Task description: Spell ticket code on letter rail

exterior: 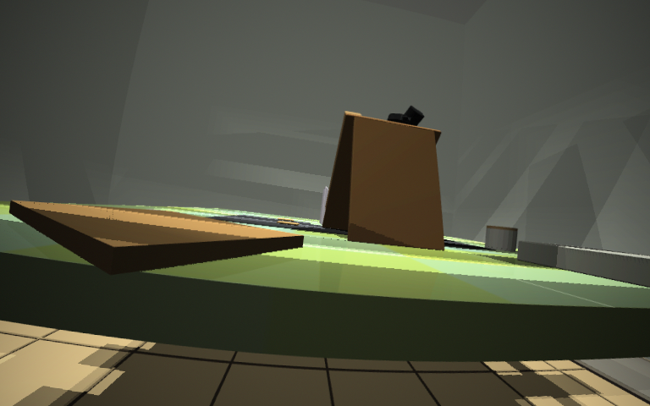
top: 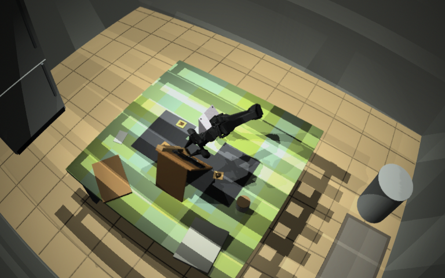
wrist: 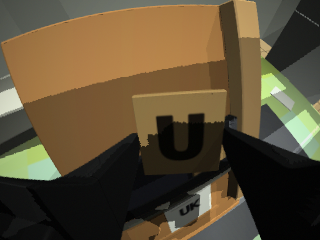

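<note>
My gripper [top: 189, 151] [wrist: 180, 136] is shut on the U tile [wrist: 181, 112], a tan square whose black U looks upright in the wrist view. It holds the tile in front of the tilted wooden board [top: 172, 178] [exterior: 395, 186] [wrist: 115, 55], near the raised wooden end block [wrist: 248, 60]. The dark rail [wrist: 150, 189] runs below the tile; I cannot tell whether they touch. A ticket [wrist: 190, 212] under the rail shows "UK"; part of it may be hidden. The R tile [top: 181, 123] lies on the dark mat. Another tile [top: 218, 175] lies right of the board, its letter unclear.
A flat wooden slab [top: 111, 178] [exterior: 157, 229] lies near the counter edge. A pale box [top: 201, 245] [exterior: 589, 263] and a small round can [top: 243, 202] [exterior: 501, 239] stand right of the board. A small pale card [top: 120, 136] [wrist: 283, 98] lies at the left.
</note>
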Tool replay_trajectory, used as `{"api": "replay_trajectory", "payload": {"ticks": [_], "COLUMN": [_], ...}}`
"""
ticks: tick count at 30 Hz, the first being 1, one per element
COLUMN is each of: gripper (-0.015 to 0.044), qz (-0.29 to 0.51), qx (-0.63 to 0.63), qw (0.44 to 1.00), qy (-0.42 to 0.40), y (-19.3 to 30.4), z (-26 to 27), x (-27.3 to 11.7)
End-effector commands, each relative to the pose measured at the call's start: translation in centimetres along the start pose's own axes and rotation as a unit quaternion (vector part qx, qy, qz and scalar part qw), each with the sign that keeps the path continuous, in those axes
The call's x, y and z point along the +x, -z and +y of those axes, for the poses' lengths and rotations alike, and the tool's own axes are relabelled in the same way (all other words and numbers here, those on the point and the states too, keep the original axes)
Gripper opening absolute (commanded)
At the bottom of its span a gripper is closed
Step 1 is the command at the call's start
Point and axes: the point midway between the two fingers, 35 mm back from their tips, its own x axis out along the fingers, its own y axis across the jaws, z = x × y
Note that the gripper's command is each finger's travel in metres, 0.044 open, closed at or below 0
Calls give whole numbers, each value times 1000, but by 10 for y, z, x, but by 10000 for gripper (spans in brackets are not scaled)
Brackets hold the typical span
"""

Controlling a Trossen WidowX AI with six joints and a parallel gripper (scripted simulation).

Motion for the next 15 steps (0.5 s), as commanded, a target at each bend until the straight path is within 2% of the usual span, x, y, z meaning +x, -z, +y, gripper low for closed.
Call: {"api": "replay_trajectory", "payload": {"ticks": [1, 15], "gripper": [0, 0], "qz": [-9, -12], "qx": [-16, -49], "qw": [1000, 990], "qy": [-17, -128], "y": [6, 45], "z": [21, 97], "x": [-8, -48]}}
